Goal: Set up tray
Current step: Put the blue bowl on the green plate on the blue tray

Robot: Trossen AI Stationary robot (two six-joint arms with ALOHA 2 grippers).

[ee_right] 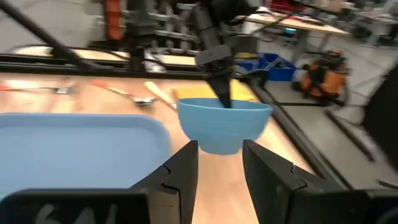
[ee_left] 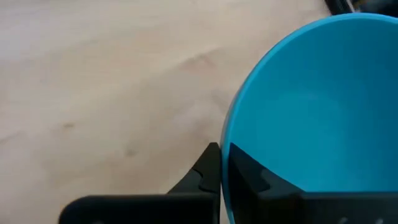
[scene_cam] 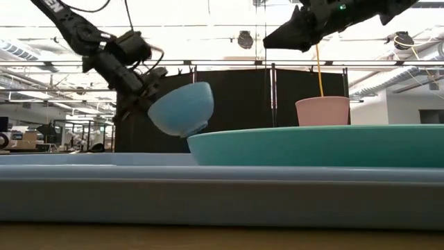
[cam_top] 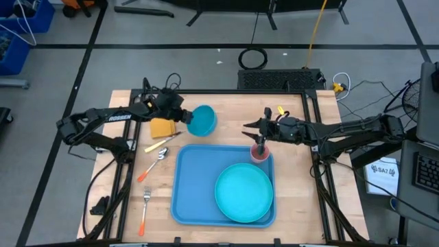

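My left gripper (cam_top: 184, 116) is shut on a blue bowl (cam_top: 203, 121), which hangs tilted in the air (scene_cam: 182, 107) just beyond the far left corner of the big blue tray (cam_top: 195, 182). A round teal plate (cam_top: 243, 192) lies on the tray's right half. A pink cup (cam_top: 260, 152) stands in the tray's far right corner. My right gripper (cam_top: 248, 127) is open and holds nothing. It hovers high above the table (scene_cam: 277, 38), just past the cup, pointing at the bowl (ee_right: 224, 124). My left gripper pinches the bowl's rim (ee_left: 227, 140), on the side facing the table's left edge. One finger (ee_left: 261, 177) is inside the bowl and the other finger (ee_left: 205, 171) outside. The fingers slant down from the left and far side. The bowl is lifted clear and tilted (scene_cam: 182, 107).
On the bare wood left of the tray lie a yellow square pad (cam_top: 162, 127), a pale stick (cam_top: 162, 142), a spoon (cam_top: 159, 156) and an orange-handled fork (cam_top: 145, 208). A raised frame edges the table; cables lie beyond its far edge.
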